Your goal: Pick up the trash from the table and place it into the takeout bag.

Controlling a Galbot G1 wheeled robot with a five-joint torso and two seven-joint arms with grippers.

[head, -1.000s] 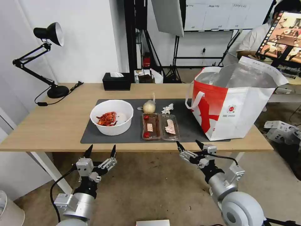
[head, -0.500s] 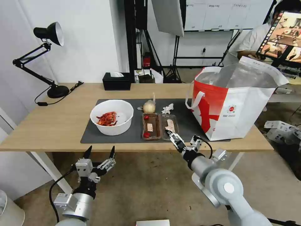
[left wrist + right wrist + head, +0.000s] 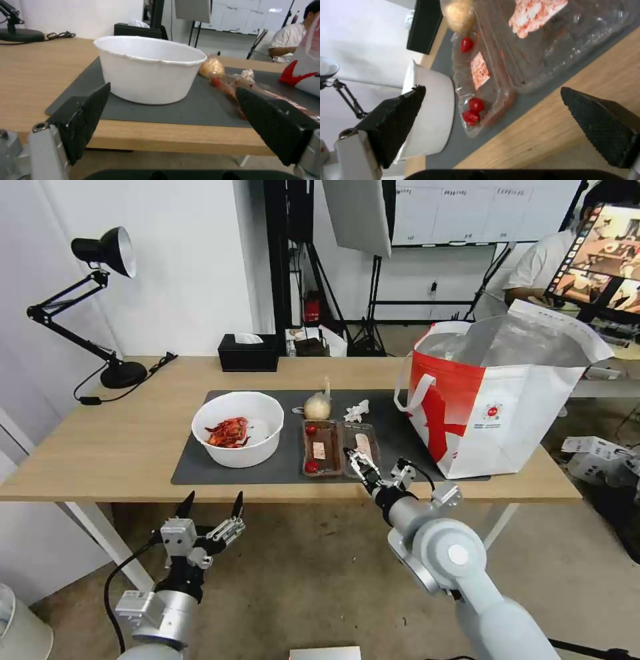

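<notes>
Right gripper point(image 3: 371, 465): jaws wide, empty | clear ribbed clamshell tray point(image 3: 533, 50) just ahead | left gripper point(image 3: 210, 505): jaws wide, empty, in front of counter point(image 3: 100, 447) edge.

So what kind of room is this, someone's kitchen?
More likely a studio or lab set up for filming, not a kitchen. A softbox light on a stand hangs behind the table, a whiteboard lines the back wall, and a monitor shows camera views.

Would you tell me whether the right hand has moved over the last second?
Yes. The right hand has advanced from in front of the table edge to over the clamshell tray.
</notes>
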